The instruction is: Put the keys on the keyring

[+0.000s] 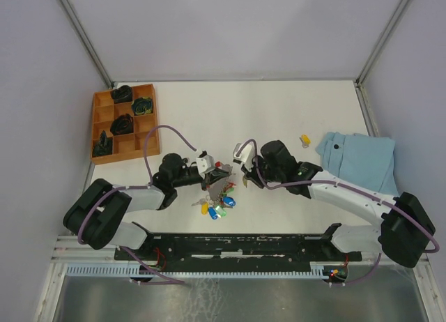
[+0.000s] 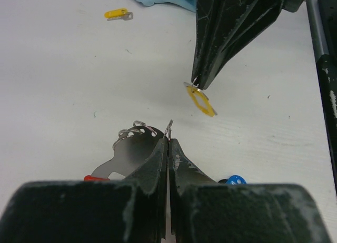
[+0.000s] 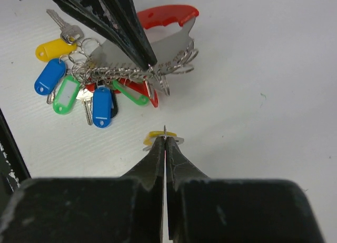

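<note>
The keyring point(image 3: 168, 48), a grey metal plate and chain with a curved red loop point(image 3: 168, 16), lies at the table's middle point(image 1: 217, 193). Blue point(image 3: 50, 76), green point(image 3: 66, 94) and yellow point(image 3: 55, 48) tagged keys hang on it. My left gripper point(image 2: 168, 140) is shut on a small wire ring of the keyring point(image 2: 169, 128); it also shows in the top view point(image 1: 221, 174). My right gripper point(image 3: 165, 138) is shut on a yellow-tagged key point(image 3: 154, 134) and holds it a little right of the keyring point(image 2: 201, 101). A second yellow key point(image 1: 304, 139) lies loose at the right.
A blue cloth point(image 1: 359, 158) lies at the right edge, next to the loose yellow key point(image 2: 118, 14). An orange compartment tray point(image 1: 106, 127) with black parts stands at the back left. A black rail point(image 1: 237, 244) runs along the near edge.
</note>
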Available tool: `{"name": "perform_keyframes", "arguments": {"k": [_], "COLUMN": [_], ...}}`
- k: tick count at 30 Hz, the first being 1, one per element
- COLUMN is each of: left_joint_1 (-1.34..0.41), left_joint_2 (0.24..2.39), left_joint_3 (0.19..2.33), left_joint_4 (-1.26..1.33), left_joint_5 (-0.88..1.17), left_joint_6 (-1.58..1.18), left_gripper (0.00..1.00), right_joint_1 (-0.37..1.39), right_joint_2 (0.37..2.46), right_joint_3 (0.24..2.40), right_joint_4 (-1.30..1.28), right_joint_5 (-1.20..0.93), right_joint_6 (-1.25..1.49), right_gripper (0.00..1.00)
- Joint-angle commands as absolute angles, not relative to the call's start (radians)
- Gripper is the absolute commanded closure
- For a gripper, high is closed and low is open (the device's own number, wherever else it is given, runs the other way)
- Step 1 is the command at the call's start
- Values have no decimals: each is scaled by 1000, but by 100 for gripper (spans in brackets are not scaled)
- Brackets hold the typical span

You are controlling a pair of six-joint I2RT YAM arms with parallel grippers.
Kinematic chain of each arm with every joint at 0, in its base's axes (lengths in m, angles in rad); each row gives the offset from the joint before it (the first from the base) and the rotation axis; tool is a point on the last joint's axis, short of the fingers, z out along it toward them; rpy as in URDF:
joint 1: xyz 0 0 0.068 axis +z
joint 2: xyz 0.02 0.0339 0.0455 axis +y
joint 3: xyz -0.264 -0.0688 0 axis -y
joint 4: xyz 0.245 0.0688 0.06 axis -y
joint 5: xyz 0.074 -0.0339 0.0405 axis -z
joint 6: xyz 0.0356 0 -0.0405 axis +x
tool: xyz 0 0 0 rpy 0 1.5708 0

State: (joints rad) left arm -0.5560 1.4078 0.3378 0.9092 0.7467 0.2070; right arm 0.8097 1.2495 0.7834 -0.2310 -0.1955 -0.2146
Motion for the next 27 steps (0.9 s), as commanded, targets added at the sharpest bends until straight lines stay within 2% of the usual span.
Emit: {"name": "perform_keyframes", "arguments": {"k": [1,16,27], "left_joint_1": [-552,-552,-552], "left_joint_2": [1410,1414,1423], "left_joint_3": [333,349,355], "left_joint_4": [1006,951,943], "left_joint_5": [820,853,877], "left_joint_6": [233,286,290], "left_gripper": [97,97,97], "right_joint_1": [811,812,811], "right_joint_2": [1212,1299,1335], "right_joint_3": [750,769,767], "right_joint_4": [-55,-34,-9], "right_joint_5": [-278,-395,-385], "right_joint_6": [-330,-387,-399], "right_gripper": [99,99,99]}}
